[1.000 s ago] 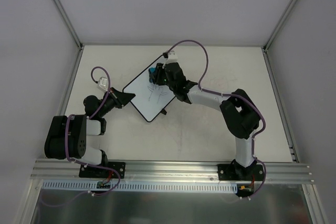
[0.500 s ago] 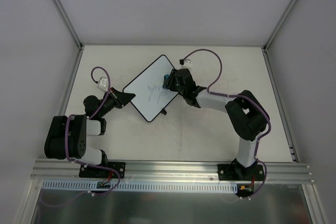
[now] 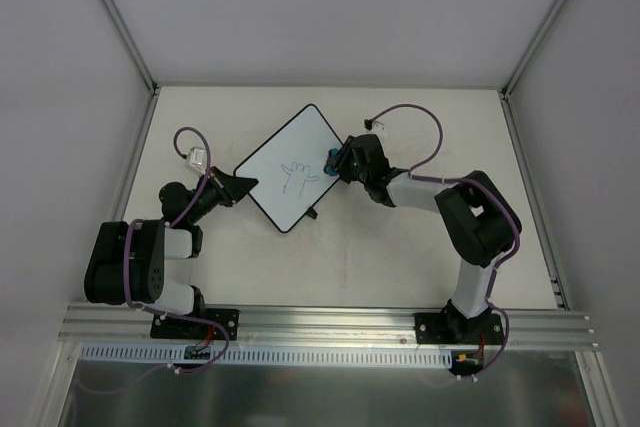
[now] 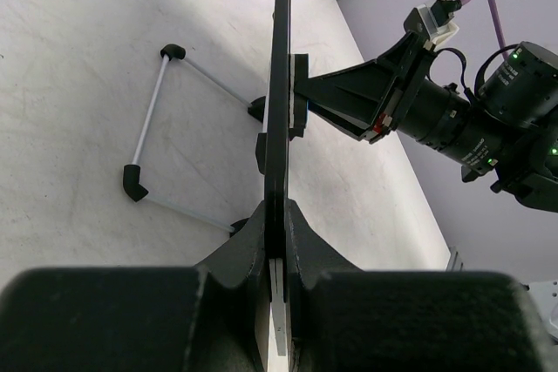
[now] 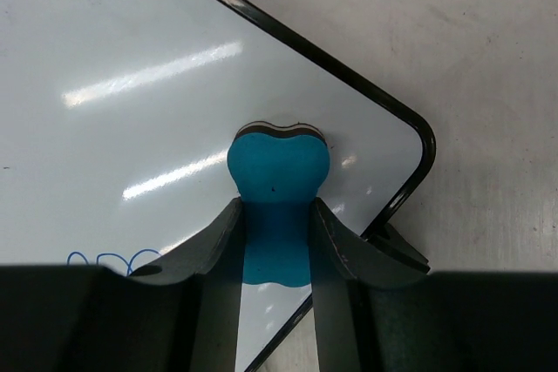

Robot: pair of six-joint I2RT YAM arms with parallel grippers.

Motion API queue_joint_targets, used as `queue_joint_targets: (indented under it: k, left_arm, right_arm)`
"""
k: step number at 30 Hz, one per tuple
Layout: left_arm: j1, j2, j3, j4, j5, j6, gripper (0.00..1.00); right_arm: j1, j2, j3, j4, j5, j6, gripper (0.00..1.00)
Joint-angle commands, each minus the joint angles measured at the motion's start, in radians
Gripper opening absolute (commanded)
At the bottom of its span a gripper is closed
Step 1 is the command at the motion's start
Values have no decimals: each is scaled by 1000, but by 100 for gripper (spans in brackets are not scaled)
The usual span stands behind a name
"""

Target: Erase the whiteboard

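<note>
Your whiteboard (image 3: 275,162) lies left of middle toward the far edge of the counter (image 3: 400,247), its sketch (image 3: 297,175) unerased. The right end effector (image 3: 338,159), clamped on the eraser (image 5: 277,172), has slid to its right corner; the left end effector (image 3: 243,185) pinches its edge

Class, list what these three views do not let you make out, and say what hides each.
- Top external: the sketch on the whiteboard is too small to identify.
- Left wrist: the whiteboard, clamped by the left gripper, is edge-on, hiding its face.
- Right wrist: the right gripper cuts off a blue scribble; whether its eraser touches the board is unclear.
</note>
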Motion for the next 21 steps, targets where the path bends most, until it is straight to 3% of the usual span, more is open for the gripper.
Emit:
queue_joint_targets:
  k: [1, 7, 21]
  left_arm:
    - [-9, -23, -5, 322, 15, 101, 0]
    - [-8, -14, 1, 322, 16, 95, 0]
    - [-8, -3, 7, 322, 25, 88, 0]
  right_arm:
    - [1, 28, -21, -44, -27, 11, 0]
    - [48, 31, 16, -45, -29, -35, 0]
    - [231, 28, 157, -76, 11, -310, 0]
